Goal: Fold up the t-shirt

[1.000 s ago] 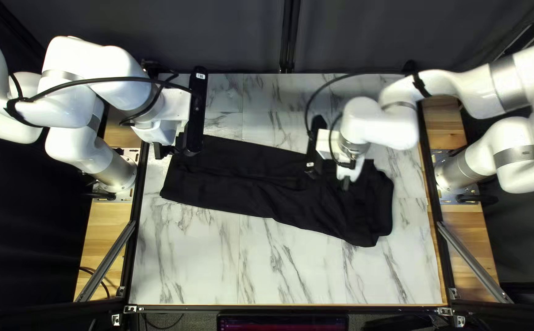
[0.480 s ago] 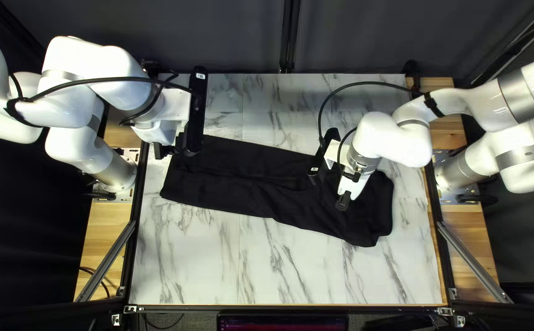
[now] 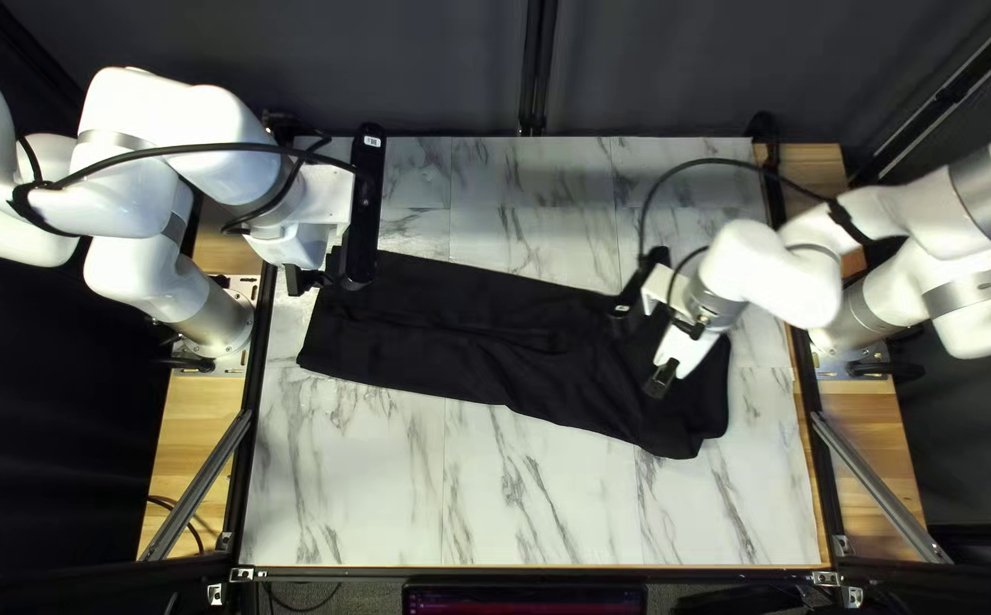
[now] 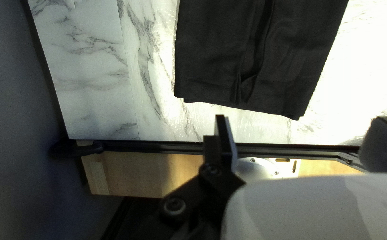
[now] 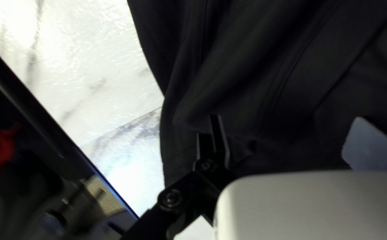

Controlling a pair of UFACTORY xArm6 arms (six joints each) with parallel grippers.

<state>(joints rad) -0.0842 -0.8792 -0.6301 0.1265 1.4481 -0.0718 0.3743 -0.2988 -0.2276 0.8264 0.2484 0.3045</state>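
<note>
1. Top left view: the black garment lies flat on the marbled table, from left of centre to right of centre in the frame. No neckline or sleeve is identifiable, so its type is unconfirmed. Its long axis runs across the frame, dipping towards the lower right; the straight, narrower end points left, the rumpled, broader end right. The left gripper stands at the upper left, near the straight end, presumably parked so that the cloth is left free. The right gripper is over the broad end, probably to smooth or pick it up for a fold.

2. Left wrist view: the fingers are spread and hold nothing. The straight end lies ahead of them, its long axis leading away from the gripper; that spacing appears to serve as standby.

3. Right wrist view: the fingers are released, wide apart, with dark cloth beneath and ahead. Whether the tips touch it cannot be determined. The spread would suit taking an edge; the garment's full axis is not readable at this range.
</note>
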